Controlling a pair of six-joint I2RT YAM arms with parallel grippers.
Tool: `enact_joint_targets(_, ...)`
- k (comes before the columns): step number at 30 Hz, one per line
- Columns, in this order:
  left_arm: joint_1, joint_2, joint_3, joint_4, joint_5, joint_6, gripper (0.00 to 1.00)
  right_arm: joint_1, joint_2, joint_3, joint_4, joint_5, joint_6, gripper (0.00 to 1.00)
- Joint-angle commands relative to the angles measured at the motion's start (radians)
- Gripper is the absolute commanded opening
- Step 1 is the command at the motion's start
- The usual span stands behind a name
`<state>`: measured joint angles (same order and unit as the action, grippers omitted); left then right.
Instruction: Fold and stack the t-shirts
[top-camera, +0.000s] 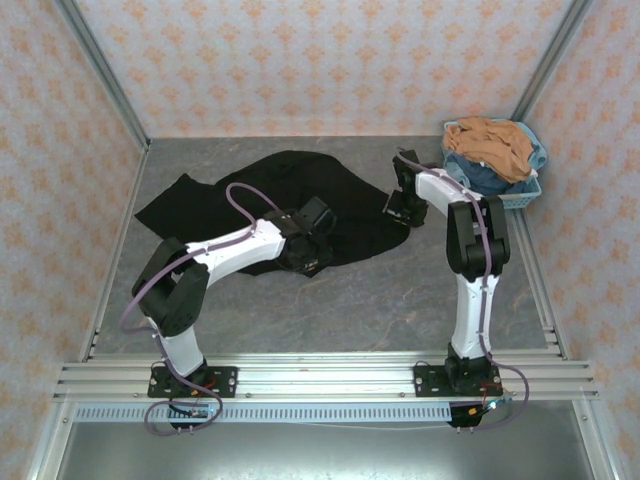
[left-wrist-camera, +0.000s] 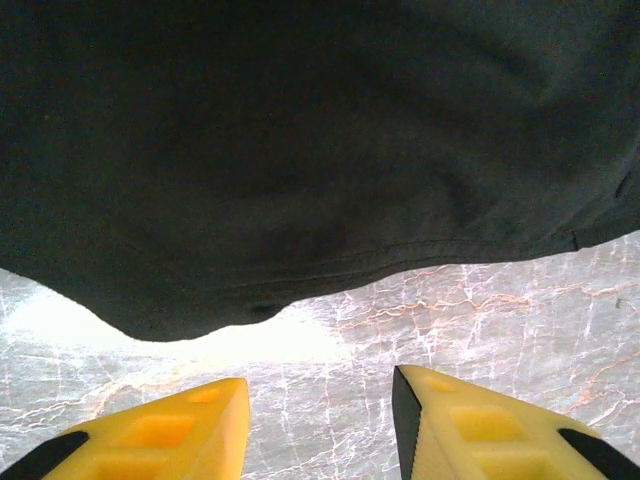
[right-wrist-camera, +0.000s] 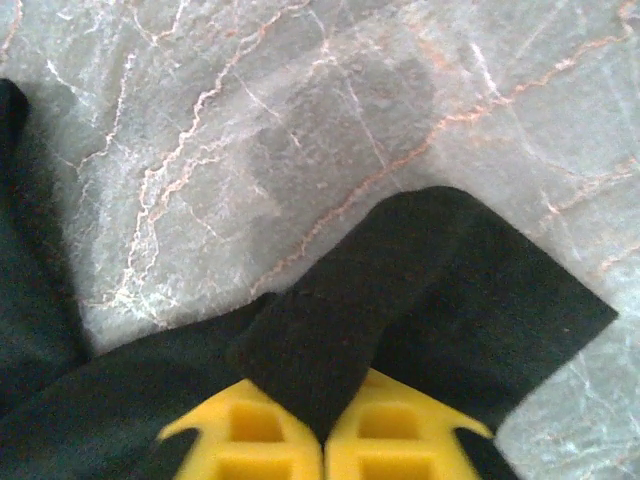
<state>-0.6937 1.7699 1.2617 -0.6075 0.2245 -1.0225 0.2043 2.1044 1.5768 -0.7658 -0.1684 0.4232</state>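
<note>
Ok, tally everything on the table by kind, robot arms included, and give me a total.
Black t-shirt: 1
Light-blue basket: 1
Garments in the basket: 2 visible, tan garment, blue garment
Robot arms: 2, left arm, right arm
Total: 6

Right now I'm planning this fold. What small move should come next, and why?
Probably ease the left gripper forward and close on the t-shirt hem: its jaws stand open over the table just short of that edge, while the right gripper is shut on its fabric.
</note>
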Motion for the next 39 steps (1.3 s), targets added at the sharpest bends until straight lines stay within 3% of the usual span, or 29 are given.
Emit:
enact_joint_targets(1,0.002,-0.034,-0.002,-0.014,-0.023,0.009,0.43,0.013,-0.094,-0.1,-0.035,0.002,0.08,0.0)
enact_joint_targets(6,0.018,-0.072,-0.055,-0.011,-0.058,-0.003,0.42,0.118,-0.294,-0.217,-0.044,-0.063,0.176,0.0)
enact_joint_targets(8,0.035,-0.088,-0.073,-0.028,-0.082,-0.005,0.42,0.203,-0.341,-0.231,-0.058,-0.117,0.211,0.0)
enact_joint_targets(15,0.1,-0.22,-0.156,-0.138,-0.244,-0.032,0.44,0.48,-0.296,-0.179,0.011,-0.405,0.335,0.0)
enact_joint_targets(16,0.108,-0.243,-0.173,-0.149,-0.261,-0.037,0.45,0.494,-0.283,-0.166,0.039,-0.461,0.338,0.04)
enact_joint_targets(17,0.114,-0.264,-0.188,-0.158,-0.274,-0.042,0.5,0.497,-0.271,-0.146,0.041,-0.497,0.331,0.18)
enact_joint_targets(20,0.128,-0.302,-0.232,-0.146,-0.261,-0.061,0.59,0.459,-0.266,-0.058,-0.064,-0.428,0.242,0.56)
enact_joint_targets(22,0.129,-0.307,-0.251,-0.116,-0.235,-0.073,0.63,0.394,-0.277,-0.047,-0.086,-0.37,0.212,0.65)
enact_joint_targets(31,0.129,-0.172,-0.221,-0.006,-0.14,-0.122,0.76,0.106,-0.12,0.062,-0.03,-0.203,0.107,0.67)
enact_joint_targets(39,0.133,0.007,-0.146,0.057,-0.115,-0.124,0.75,0.076,0.117,0.268,-0.05,-0.236,0.079,0.64)
